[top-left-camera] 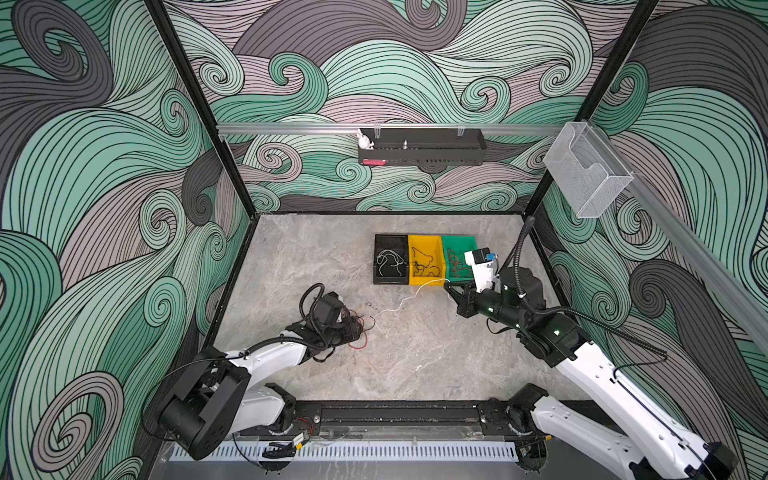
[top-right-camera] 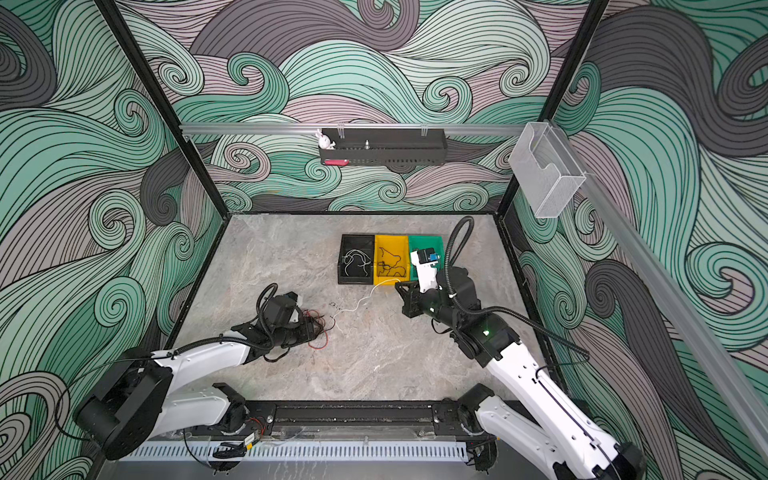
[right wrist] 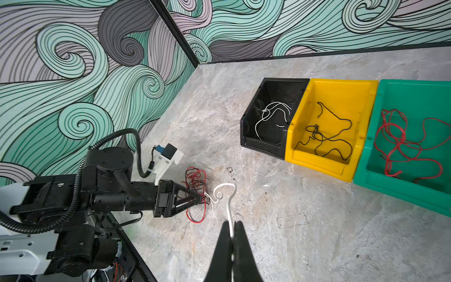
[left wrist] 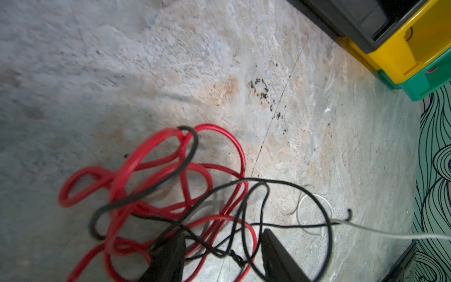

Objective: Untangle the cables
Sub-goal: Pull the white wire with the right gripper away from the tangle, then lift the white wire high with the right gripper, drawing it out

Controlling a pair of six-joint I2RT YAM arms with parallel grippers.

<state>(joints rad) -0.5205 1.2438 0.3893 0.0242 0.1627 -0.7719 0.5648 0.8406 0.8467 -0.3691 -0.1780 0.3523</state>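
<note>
We judge the step in hand is freeing one white cable (right wrist: 229, 210) from the tangle (left wrist: 185, 185) of red and black cables, which lies at eight o'clock from the middle of the table (top-left-camera: 415, 365). The right gripper (right wrist: 231, 223), at two o'clock, is clamped on the white cable. The left gripper (left wrist: 223, 234) straddles the tangle, jaws half apart. Next we need a pull toward two o'clock, then a drop into the black bin (right wrist: 263, 146) at twelve.

A loose knot of red and black cables (left wrist: 185, 195) lies on the tabletop (left wrist: 146, 61); 1 white cable (right wrist: 228, 210) stretches away from it, lifted at its far end.
</note>
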